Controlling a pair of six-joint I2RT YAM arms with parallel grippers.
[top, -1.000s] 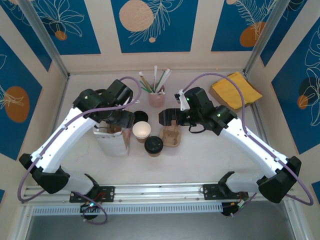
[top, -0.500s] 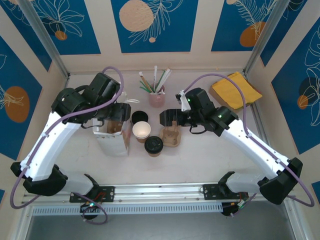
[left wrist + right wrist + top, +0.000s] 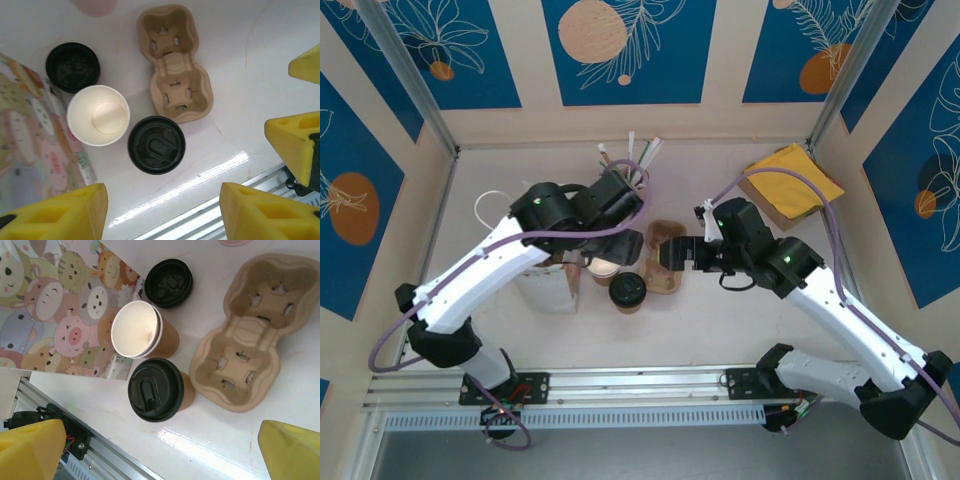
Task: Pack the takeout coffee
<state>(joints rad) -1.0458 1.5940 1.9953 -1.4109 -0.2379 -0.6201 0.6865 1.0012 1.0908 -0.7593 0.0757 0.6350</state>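
Observation:
The takeout coffee [image 3: 627, 291] [image 3: 156, 144] [image 3: 155, 389], a brown cup with a black lid, stands upright at the table's middle. Just behind it to the left stands an open brown cup [image 3: 98, 115] [image 3: 136, 329] showing its pale inside. A loose black lid [image 3: 73, 67] [image 3: 169, 282] lies farther back. The pulp cup carrier [image 3: 665, 262] [image 3: 175, 65] [image 3: 250, 335] lies to the coffee's right. My left gripper [image 3: 620, 243] [image 3: 162, 212] hovers open above the cups, holding nothing. Over the carrier, my right gripper [image 3: 672, 252] [image 3: 160, 455] is open and empty.
A paper bag printed with cartoon animals [image 3: 548, 285] [image 3: 30, 145] [image 3: 55, 305] stands left of the cups. A pink cup of straws and stirrers [image 3: 632, 190] is at the back, a yellow packet [image 3: 790, 180] at the back right. A metal rail [image 3: 640, 385] runs along the near edge.
My left arm has swung right, from over the bag to above the cups. My right gripper has drawn back slightly to the right.

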